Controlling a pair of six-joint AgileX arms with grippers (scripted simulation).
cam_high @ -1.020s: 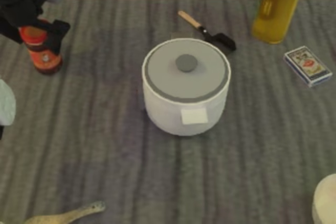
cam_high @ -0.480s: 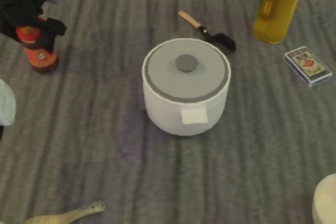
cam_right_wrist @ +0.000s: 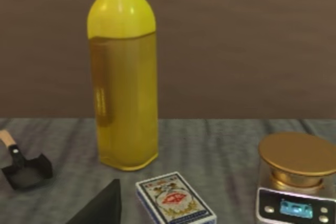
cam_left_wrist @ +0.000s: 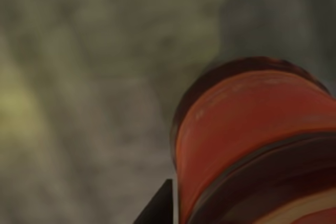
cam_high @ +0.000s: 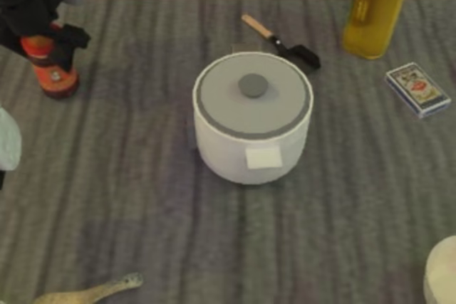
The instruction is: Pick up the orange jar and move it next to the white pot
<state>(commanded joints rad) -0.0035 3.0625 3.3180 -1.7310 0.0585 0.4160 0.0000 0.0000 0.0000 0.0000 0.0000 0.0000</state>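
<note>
At the surface's far left, the left end effector (cam_high: 51,39) grips the orange jar (cam_high: 53,69) near its lid, well apart from the white pot (cam_high: 253,119). Held so high, the jar could tilt or slip during travel and knock the pot. The right arm is parked out of view.

Orange-red jar (cam_high: 53,69), white grey-lidded pot (cam_high: 253,119), yellow bottle (cam_high: 376,8)

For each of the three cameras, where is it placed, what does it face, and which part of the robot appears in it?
Top view: above the table, facing down on the white pot; the left pincer grips the orange jar.
Left wrist view: on the left arm, close against the orange jar; one dark fingertip shows.
Right wrist view: on the right arm, facing the yellow bottle; a dark fingertip shows.
Shared: top and right wrist views both show the bottle and card box.
</note>
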